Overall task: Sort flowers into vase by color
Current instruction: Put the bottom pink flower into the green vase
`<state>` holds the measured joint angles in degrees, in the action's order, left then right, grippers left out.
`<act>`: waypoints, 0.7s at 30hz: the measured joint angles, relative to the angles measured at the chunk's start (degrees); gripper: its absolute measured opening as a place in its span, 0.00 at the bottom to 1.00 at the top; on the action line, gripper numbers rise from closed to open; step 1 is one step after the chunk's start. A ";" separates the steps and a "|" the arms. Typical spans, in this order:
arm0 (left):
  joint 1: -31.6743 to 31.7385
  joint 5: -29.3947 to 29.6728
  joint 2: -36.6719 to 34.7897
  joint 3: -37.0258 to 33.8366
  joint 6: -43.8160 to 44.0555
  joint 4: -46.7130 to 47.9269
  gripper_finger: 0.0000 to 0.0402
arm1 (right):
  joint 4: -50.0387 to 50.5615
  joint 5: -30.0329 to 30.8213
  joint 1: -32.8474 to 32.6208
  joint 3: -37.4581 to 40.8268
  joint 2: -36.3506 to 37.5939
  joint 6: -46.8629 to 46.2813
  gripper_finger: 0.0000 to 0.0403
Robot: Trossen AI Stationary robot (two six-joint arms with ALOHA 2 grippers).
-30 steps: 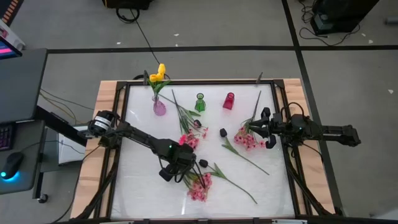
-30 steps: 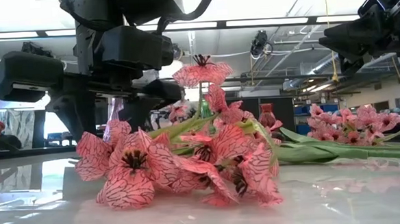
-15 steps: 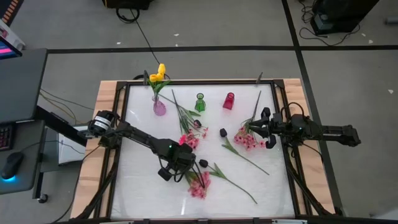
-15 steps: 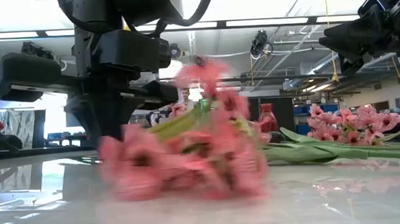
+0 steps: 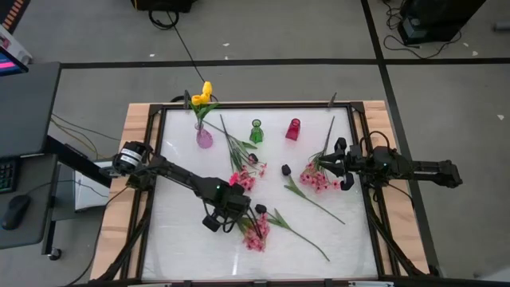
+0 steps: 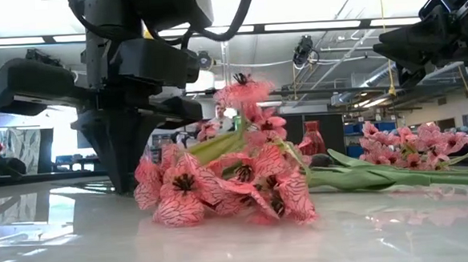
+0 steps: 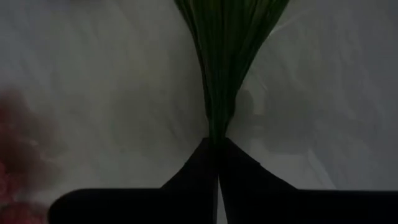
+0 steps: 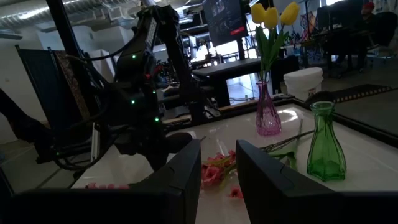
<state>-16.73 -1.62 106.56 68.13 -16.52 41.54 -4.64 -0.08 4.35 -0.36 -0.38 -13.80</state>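
So right now the left hand (image 5: 237, 222) is down near the front-middle of the counter (image 5: 183, 239), pinched shut on the green stem of a pink flower spray (image 5: 255, 231). The left wrist view shows it clearly: the two fingers are closed together with the stem (image 7: 214, 74) caught right at their tips. The low view has the blossoms (image 6: 229, 187) lying on the counter surface, so it reads as grabbed but not lifted yet.

The right hand (image 5: 338, 164) hangs over the right side of the counter, just beside another pink spray (image 5: 315, 178). Its fingers stand a narrow gap apart with nothing between them, so it looks like it's just waiting.

Along the back edge there's a purple vase (image 5: 205, 137) already holding yellow tulips (image 5: 203, 94), then an empty green vase (image 5: 256, 132) and an empty red vase (image 5: 293, 129). A third pink spray (image 5: 243, 163) lies mid-counter, and a dark tulip head (image 5: 285, 169) sits near it.

My read: this is the pick step for a pink one. Next it needs a lift high enough for the stem end to clear a vase rim, then a carry to the back edge, probably the red vase. The grip sits close to the blossoms, so the long stem could swing around on the way.
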 joint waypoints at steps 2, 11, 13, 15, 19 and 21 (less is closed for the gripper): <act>0.02 0.01 -0.62 0.34 0.76 0.98 0.04 | 0.04 0.00 -0.01 -0.01 0.00 0.01 0.27; 0.17 -0.01 -5.43 1.12 6.58 1.55 0.04 | 0.02 0.00 -0.01 0.00 0.02 0.00 0.27; 0.17 0.04 -6.36 1.12 7.84 1.54 0.04 | -0.13 -0.02 -0.01 0.00 0.02 0.00 0.27; 0.17 0.04 -7.28 1.12 9.12 2.04 0.04 | -0.19 0.00 -0.01 0.00 0.02 0.00 0.27; 0.17 0.10 -8.61 1.24 12.40 2.52 0.04 | -0.43 -0.02 -0.01 -0.02 0.02 0.00 0.27; 0.17 0.38 -9.10 1.64 13.80 2.68 0.04 | -0.43 0.00 -0.01 0.00 0.02 0.00 0.27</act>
<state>-16.56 -1.23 97.46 69.77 -2.72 44.22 -5.06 -0.08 4.34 -0.36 -0.36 -13.80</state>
